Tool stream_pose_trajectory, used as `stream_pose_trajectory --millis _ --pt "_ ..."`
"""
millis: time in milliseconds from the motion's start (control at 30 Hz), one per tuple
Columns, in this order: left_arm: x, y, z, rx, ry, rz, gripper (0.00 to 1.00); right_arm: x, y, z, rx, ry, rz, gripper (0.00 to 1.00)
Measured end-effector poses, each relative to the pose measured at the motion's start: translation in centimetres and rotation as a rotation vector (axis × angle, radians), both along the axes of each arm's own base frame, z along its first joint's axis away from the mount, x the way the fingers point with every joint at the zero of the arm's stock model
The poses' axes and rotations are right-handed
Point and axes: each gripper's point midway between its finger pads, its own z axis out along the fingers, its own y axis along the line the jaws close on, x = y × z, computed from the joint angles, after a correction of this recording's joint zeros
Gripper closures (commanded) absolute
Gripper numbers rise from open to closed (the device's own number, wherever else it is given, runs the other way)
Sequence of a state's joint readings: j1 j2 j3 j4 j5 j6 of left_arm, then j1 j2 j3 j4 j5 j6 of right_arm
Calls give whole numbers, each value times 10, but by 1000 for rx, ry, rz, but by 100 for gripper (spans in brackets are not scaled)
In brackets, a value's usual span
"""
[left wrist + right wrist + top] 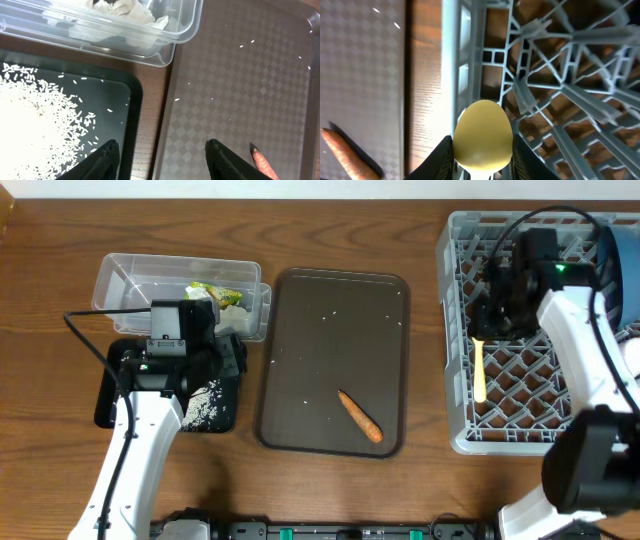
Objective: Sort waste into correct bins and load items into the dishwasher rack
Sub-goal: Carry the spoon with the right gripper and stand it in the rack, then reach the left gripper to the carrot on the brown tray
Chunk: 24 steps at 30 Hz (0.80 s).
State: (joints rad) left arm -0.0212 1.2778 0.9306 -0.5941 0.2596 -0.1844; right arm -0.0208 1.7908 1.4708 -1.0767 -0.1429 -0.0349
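Where the left gripper (162, 161) hangs over the gap between the black tray (117, 95) and the brown serving tray (240, 90), its jaws stand about half open with nothing between them. In the left wrist view the rice grains (35, 120) lie heaped on the black tray at lower left, and a few stray grains are scattered across the serving tray. The clear tub (185, 30) sits along the top of that view, just beyond the black tray, with the crumpled wrappers (125, 10) inside it. The carrot piece (358, 416) lies on the serving tray, toward the lower centre of the overhead frame.

The right gripper (482, 167) is closed narrowly on the pale yellow spoon (479, 375), a finger pressed against each side of it. The spoon is over the left part of the dishwasher rack (452, 385), at the right of the overhead frame; whether it rests on the lattice cannot be told. The dark blue bowl (625, 270) is at the rack's upper right corner.
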Motion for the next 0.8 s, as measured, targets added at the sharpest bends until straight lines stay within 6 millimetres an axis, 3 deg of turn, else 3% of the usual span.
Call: stream_pose_trajectory --millis 133,300,633,800 --pt "0 0 0 0 0 0 42 0 0 -11 0 31 3 59" --pt "0 0 0 0 0 0 42 0 0 -12 1 33 9 39" --pt "0 -1 0 -11 5 16 42 2 0 -8 0 11 17 33" --pt "2 -26 4 -35 -13 -24 42 14 0 13 -2 -90 22 31"
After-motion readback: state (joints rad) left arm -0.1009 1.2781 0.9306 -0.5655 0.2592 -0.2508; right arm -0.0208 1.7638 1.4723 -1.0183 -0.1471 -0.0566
